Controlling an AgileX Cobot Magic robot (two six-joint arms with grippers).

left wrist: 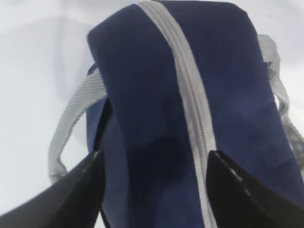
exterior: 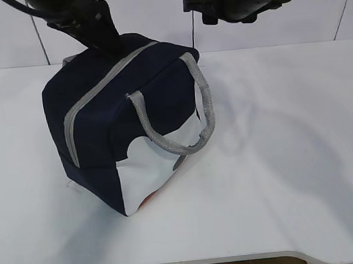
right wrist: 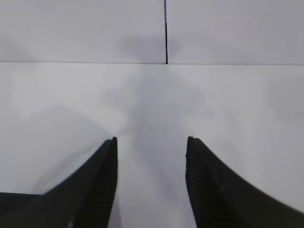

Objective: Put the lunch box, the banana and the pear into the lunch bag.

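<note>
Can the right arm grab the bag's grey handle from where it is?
Probably yes. The right gripper is open and empty above bare table, and nothing stands between it and the grey handle on the lunch bag.

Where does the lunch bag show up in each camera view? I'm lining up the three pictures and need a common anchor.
Exterior view: the lunch bag stands left of centre on the white table, zipped shut.
Left wrist view: its top fills the frame, seen between the open left tool.
Right wrist view: not in it; only bare table and wall.
Shared landmark: the grey zipper running across the bag's top, in the exterior and left wrist views.
</note>
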